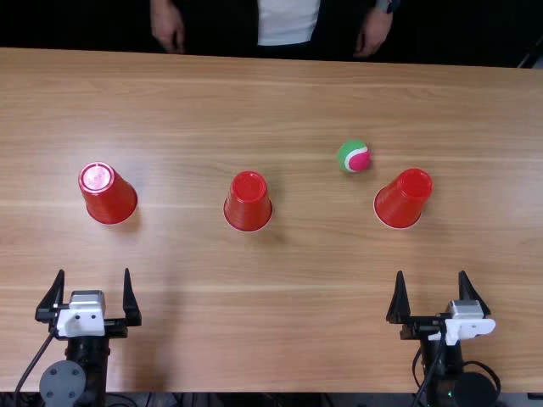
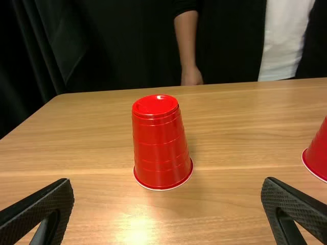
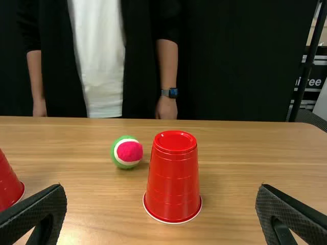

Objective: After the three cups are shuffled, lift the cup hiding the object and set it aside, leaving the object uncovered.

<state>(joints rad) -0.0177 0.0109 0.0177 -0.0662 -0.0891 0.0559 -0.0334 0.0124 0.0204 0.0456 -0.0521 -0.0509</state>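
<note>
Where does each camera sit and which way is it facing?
Top view: above the near edge of the table, looking steeply down and forward at the left cup, middle cup, right cup and ball; left gripper and right gripper show, open.
Left wrist view: on the left arm's wrist, facing the left cup; its own fingers show.
Right wrist view: on the right arm's wrist, facing the right cup and ball; its own fingers show.
Shared: both wrist views catch an edge of the middle cup.
</note>
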